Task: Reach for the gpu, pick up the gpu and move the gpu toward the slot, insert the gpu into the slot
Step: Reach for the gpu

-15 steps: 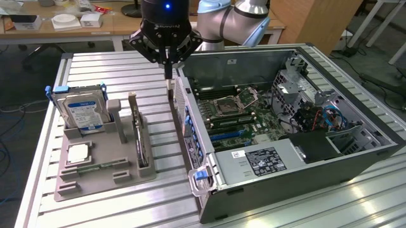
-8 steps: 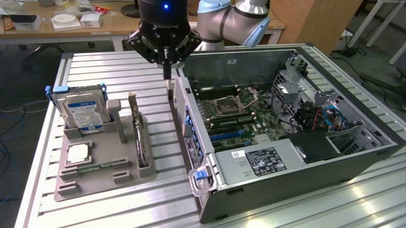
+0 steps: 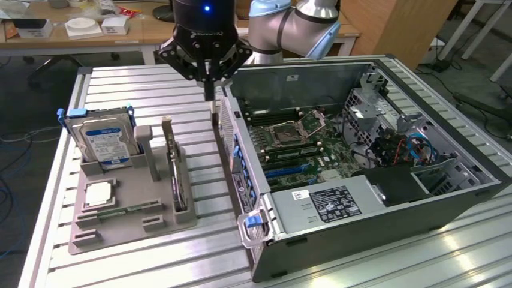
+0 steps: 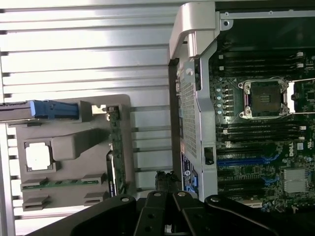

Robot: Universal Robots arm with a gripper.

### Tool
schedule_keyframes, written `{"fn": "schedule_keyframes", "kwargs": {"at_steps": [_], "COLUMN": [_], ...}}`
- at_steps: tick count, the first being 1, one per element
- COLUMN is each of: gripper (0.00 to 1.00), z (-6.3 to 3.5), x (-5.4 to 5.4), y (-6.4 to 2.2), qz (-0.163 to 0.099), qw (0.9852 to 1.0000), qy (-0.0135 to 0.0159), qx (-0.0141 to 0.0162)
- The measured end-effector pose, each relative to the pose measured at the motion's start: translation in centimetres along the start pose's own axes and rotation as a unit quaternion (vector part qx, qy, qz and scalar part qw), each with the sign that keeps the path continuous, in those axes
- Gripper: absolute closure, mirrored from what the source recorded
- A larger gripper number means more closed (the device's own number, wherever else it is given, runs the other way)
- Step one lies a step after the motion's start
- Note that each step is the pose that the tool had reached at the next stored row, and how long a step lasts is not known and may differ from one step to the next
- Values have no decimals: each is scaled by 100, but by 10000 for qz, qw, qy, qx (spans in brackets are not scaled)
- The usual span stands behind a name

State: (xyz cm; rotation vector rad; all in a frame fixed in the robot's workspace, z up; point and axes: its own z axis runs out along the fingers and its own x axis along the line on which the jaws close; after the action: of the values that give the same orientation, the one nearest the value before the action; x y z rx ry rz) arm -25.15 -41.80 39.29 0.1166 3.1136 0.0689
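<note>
exterior view: black robot hand point(image 3: 210, 90), fingers together, empty, above and just beside grey plastic holder point(image 3: 128, 231) | thin green gpu card point(image 3: 170, 165) upright on edge in holder | wrist view: gpu point(image 4: 116, 147) edge-on in holder

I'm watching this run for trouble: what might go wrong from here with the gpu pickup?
1. The gripper hangs empty with its fingers shut. Lowered like that, it could strike the gpu instead of straddling it.
2. It hovers close to the rear wall of the case, so a sideways move may clip it.
</note>
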Motion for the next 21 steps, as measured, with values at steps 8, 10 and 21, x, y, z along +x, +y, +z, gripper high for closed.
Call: {"fn": "schedule_keyframes", "kwargs": {"at_steps": [8,10,21], "gripper": [90,90,90], "z": [-1,-1,-3], "x": [23,30,106], "y": [-7,-9,-32], "qz": [0,0,0], "qw": [10000,10000,10000], "qy": [1,1,1], "qx": [0,0,0]}}
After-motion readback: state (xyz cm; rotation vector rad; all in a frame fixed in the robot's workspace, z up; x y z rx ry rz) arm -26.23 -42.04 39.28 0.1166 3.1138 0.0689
